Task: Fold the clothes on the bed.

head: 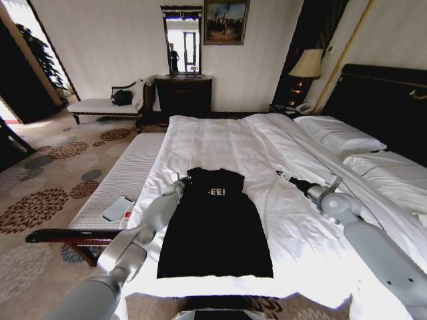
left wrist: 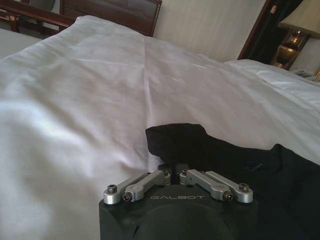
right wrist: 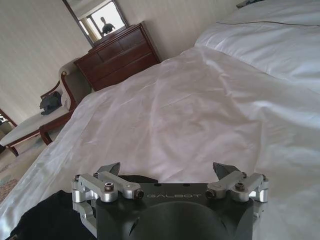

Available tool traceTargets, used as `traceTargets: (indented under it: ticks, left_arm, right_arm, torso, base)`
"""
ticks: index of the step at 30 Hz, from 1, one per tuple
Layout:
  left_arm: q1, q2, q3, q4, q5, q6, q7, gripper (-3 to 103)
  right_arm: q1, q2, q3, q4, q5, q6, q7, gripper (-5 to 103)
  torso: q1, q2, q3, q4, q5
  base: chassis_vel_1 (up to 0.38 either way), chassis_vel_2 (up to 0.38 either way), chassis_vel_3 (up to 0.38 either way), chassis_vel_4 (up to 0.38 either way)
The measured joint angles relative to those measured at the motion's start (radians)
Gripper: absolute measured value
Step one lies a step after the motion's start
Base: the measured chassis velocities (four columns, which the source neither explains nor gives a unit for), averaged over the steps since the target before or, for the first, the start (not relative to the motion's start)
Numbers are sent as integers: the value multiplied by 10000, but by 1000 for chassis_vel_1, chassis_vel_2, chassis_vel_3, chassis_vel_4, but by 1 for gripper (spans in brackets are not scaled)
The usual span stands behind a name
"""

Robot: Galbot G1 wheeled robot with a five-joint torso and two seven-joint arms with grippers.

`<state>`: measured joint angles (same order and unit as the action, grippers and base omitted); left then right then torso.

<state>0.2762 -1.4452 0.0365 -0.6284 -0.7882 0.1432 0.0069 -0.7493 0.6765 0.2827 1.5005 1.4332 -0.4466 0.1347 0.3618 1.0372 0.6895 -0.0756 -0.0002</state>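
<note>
The clothes, one black T-shirt (head: 217,227) with white lettering, lie flat on the bed's white sheet (head: 220,140). My left gripper (head: 180,181) is at the shirt's top left corner. In the left wrist view this gripper (left wrist: 173,167) is shut, its tips pinched into the bunched black fabric (left wrist: 200,147). My right gripper (head: 279,174) hovers over bare sheet to the right of the shirt, well apart from it. The right wrist view shows that gripper (right wrist: 166,167) open with nothing between its fingers, and a bit of the shirt (right wrist: 45,215) off to one side.
A white-cushioned bench (head: 123,177) runs along the bed's left side, with a grey slab (head: 118,209) on it. Pillows (head: 340,137) and the dark headboard (head: 380,93) are at the right. A dresser (head: 183,93) and a lamp (head: 307,65) stand against the far wall.
</note>
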Motion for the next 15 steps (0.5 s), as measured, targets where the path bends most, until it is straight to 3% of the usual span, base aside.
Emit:
traceTargets:
  ticks: [1, 5, 15]
  left_arm:
    - [0, 0, 0, 0, 0, 0, 0, 3]
    - [81, 57, 99, -125, 29, -32, 1, 3]
    - [-12, -81, 84, -86, 69, -41, 1, 3]
  right_arm:
    - [0, 0, 0, 0, 0, 0, 0, 100]
    - [2024, 676, -2027, -1769, -236, -464, -415, 100]
    - [4893, 2367, -4202, -5618, -966, -264, -1533, 100]
  torso:
    - [0, 0, 0, 0, 0]
    - [1, -1, 2, 1, 0]
    - [1, -1, 0, -2, -1]
  base:
    - [0, 0, 0, 0]
    - [0, 0, 0, 0]
    - [0, 0, 0, 0]
